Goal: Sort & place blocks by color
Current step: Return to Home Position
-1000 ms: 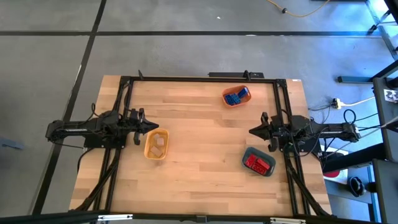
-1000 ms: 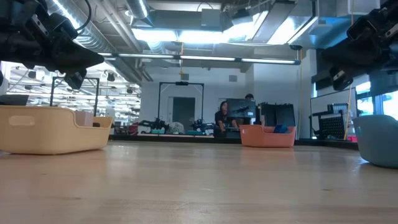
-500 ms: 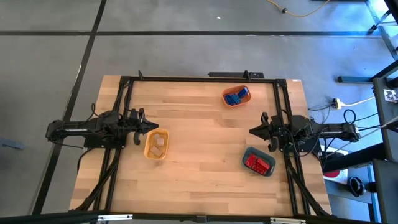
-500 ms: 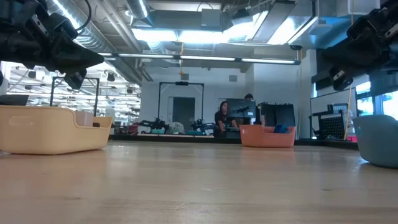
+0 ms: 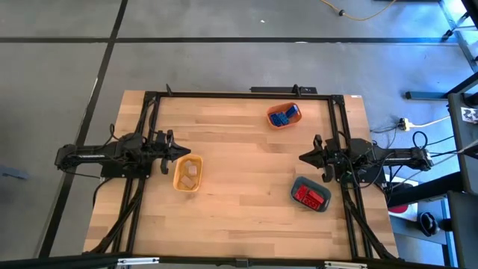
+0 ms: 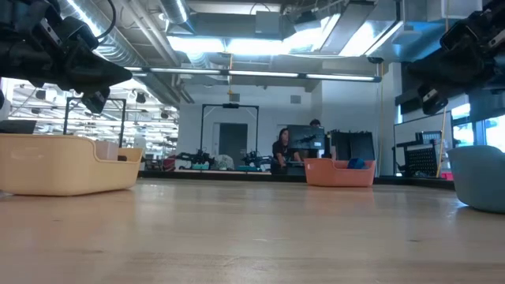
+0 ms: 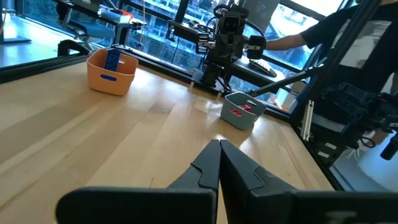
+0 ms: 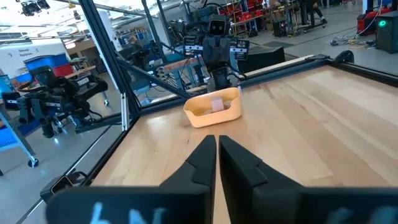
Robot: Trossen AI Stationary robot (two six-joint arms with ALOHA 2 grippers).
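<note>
- The left gripper [image 5: 181, 154] hangs over the left side of the table [image 5: 239, 179], just beside the yellow tray [image 5: 178, 179]. In the left wrist view its two dark fingers [image 7: 208, 163] are pressed together from base to tip, with nothing between them.
- The right gripper [image 5: 302, 158] hangs over the table's right side, between the orange tray [image 5: 295, 111] and the slate-blue tray [image 5: 296, 184] (nearer the latter). Its fingers [image 8: 205, 155] are likewise closed flat against each other and hold nothing.
- Neither gripper touches a tray or a block; in the low view both sit well above the tabletop.
- The beige blocks [image 5: 190, 171] lie in the yellow tray.
- The blue blocks [image 5: 281, 118] lie in the orange tray, near the table's far edge.
- The red blocks [image 5: 308, 196] lie in the slate-blue tray.
</note>
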